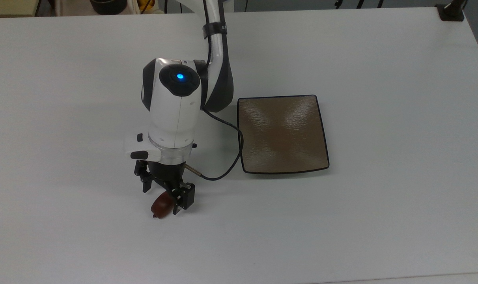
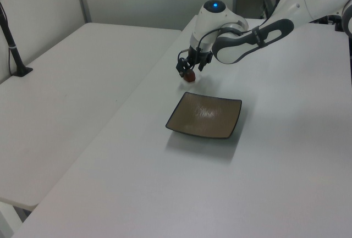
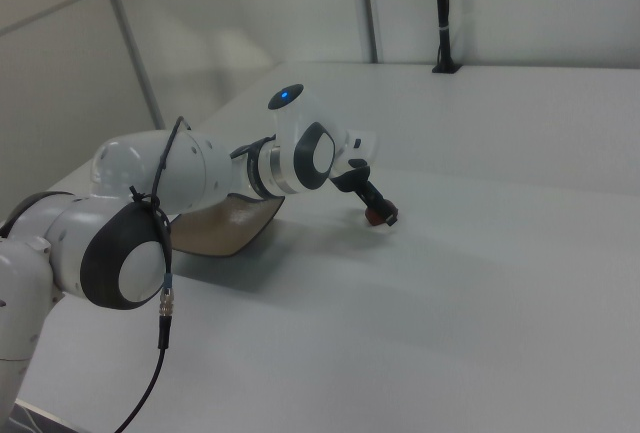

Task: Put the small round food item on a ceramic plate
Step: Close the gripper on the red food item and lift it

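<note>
White table, second white table alongside, black pole standing on it

The gripper covers the upper right edge of the food item in the top view. In the right view the arm blocks most of the plate.

This looks like a robotics lab: a white robot arm with a lit blue indicator works over a plain white bench, and a second white bench stands beside it. Bare pale partition walls with metal framing and a black clamped post surround the workspace.
</note>
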`<state>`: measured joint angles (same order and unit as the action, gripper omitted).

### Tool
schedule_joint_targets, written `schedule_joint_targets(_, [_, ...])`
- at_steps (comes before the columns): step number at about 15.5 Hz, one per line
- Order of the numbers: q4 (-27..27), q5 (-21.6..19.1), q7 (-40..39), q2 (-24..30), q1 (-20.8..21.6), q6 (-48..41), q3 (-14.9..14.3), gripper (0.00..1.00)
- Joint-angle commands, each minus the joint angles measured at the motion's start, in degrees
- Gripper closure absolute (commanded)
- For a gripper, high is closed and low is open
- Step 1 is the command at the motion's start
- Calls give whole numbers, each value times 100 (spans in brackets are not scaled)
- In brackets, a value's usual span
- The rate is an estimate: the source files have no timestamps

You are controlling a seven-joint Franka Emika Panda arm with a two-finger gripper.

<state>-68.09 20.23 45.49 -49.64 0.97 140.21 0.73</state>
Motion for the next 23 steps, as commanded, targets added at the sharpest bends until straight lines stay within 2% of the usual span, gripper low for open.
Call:
schedule_joint_targets(1, [130, 306, 127, -99, 0, 95, 23, 66])
schedule_joint_targets(2, [121, 315, 118, -99, 0, 95, 23, 74])
schedule_joint_targets(3, [121, 315, 109, -99, 0, 95, 23, 76])
schedule_joint_targets(7, [95, 306, 66, -29, -18, 95, 32, 76])
schedule_joint_targets(10, [-186, 219, 48, 409, -9, 25, 50, 76])
schedule_joint_targets(15, [-889, 183, 48, 1121, 18, -2, 462, 76])
schedule_joint_targets(19, [-1688, 183, 48, 1780, 79, -2, 682, 75])
schedule_joint_targets(23, [-2154, 183, 48, 2089, 211, -28, 963, 75])
